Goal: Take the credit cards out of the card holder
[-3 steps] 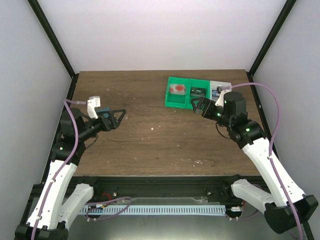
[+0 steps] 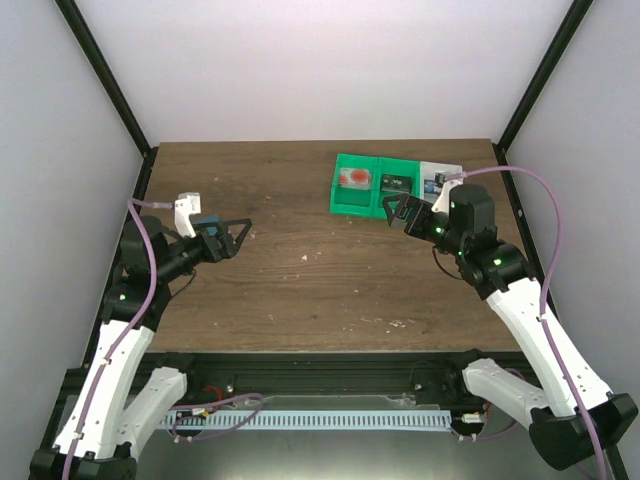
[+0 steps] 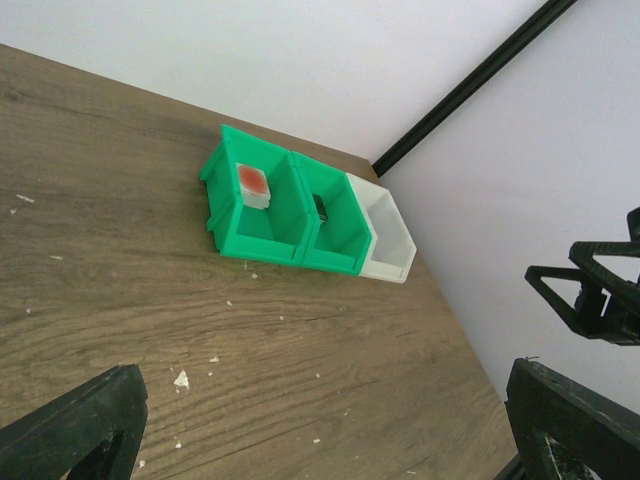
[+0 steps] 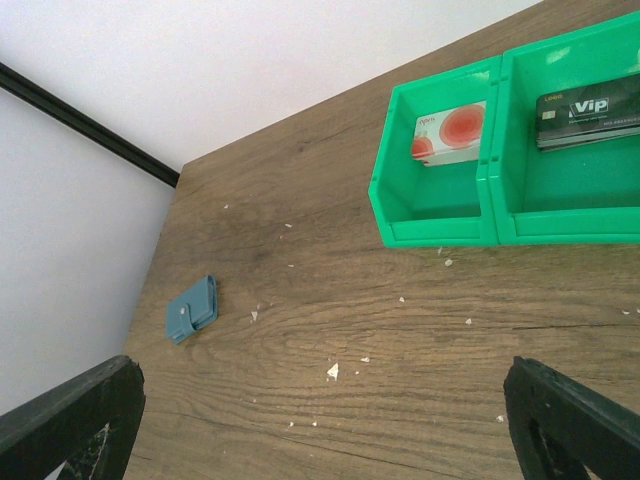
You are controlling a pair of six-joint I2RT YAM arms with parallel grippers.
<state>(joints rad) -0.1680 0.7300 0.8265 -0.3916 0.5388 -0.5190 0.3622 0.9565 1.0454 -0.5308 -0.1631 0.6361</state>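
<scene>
The card holder [image 4: 192, 309] is a small blue wallet lying folded shut with its snap tab closed, near the table's left edge in the right wrist view. In the top view a bit of blue [image 2: 207, 222] shows just behind the left gripper's fingers and looks like the same wallet. The credit cards are hidden inside it. My left gripper [image 2: 240, 237] [image 3: 320, 440] hovers open over the left of the table with nothing between its fingers. My right gripper [image 2: 392, 213] [image 4: 320, 430] hangs open by the bins, far from the wallet.
Two joined green bins [image 2: 352, 203] [image 4: 435, 232] [image 3: 250, 238] and a white bin [image 2: 436, 170] [image 3: 392, 262] stand at the back right. One green bin holds a white card with red circles [image 4: 448, 133], the other a black VIP card [image 4: 590, 110]. Small white crumbs dot the wood.
</scene>
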